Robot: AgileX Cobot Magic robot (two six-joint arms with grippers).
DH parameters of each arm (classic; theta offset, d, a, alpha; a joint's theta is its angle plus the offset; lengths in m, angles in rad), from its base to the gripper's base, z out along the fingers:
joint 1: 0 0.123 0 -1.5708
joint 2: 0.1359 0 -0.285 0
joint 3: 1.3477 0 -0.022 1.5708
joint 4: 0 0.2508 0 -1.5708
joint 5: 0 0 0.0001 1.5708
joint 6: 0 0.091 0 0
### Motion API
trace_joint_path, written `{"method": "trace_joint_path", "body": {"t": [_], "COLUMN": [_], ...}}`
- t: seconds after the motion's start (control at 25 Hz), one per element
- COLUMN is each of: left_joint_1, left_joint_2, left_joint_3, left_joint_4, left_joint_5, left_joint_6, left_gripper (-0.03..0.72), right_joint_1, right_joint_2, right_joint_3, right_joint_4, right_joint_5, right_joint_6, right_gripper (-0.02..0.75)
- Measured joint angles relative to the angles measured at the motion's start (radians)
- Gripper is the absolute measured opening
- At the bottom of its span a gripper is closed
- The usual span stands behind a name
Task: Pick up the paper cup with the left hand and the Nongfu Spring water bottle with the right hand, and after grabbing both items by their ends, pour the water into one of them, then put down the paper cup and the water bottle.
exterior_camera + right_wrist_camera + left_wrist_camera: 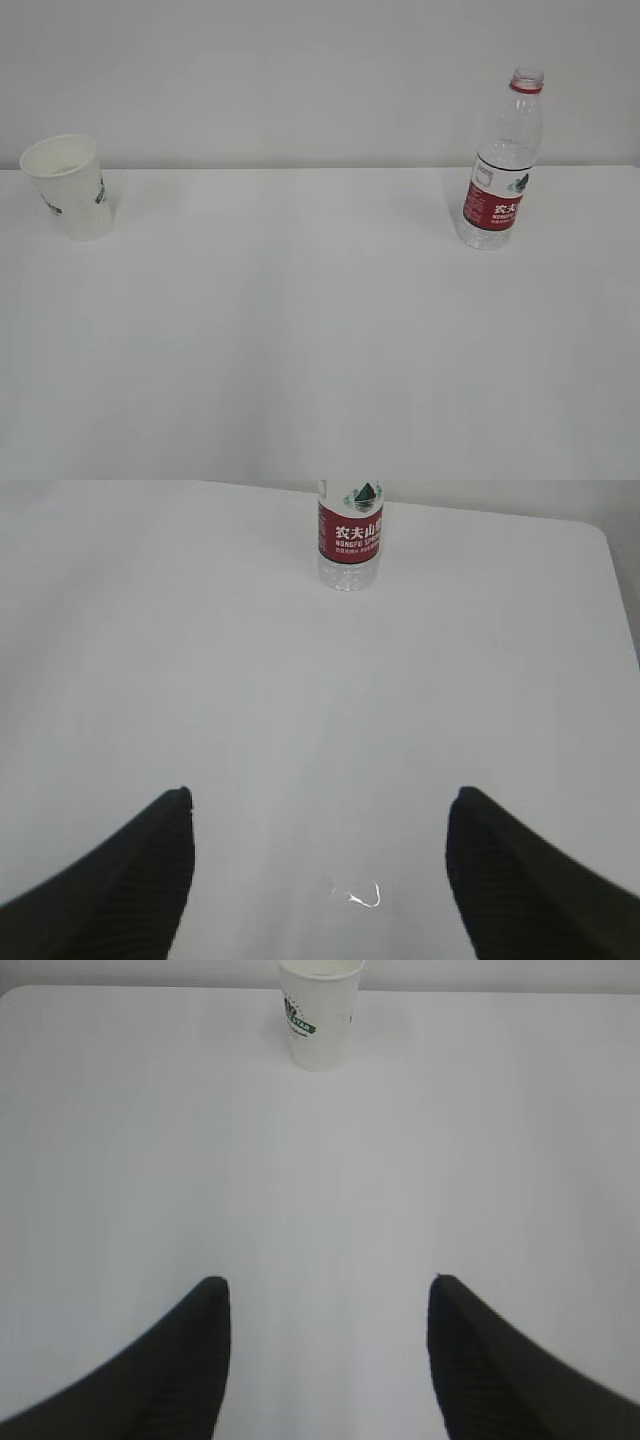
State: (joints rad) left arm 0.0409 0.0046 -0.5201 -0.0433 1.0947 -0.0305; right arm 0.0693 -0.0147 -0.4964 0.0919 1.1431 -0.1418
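White table [320, 350], "NONGFU SPRING" bottle [502, 160], green-logo cup [70, 186], both hands agape, empty.

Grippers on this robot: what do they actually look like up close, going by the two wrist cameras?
Only the fingers show. The left gripper has two black fingers that taper to blunt points and carry fine ridges. The right gripper looks the same: black, pointed, finely ribbed fingers. No cables, markings or arm parts appear, and the exterior view shows no arm at all.
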Motion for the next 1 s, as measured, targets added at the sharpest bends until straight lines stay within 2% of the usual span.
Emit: {"method": "trace_joint_path", "body": {"t": [1.0], "left_joint_1": [0.0], "left_joint_2": [0.0], "left_joint_3": [0.0], "left_joint_4": [-0.004], "left_joint_5": [0.0], "left_joint_6": [0.0], "left_gripper": [0.452], "right_joint_1": [0.0], "right_joint_2": [0.0], "right_joint_3": [0.0], "right_joint_4": [0.0], "right_joint_5": [0.0], "right_joint_6": [0.0], "right_gripper": [0.589]}}
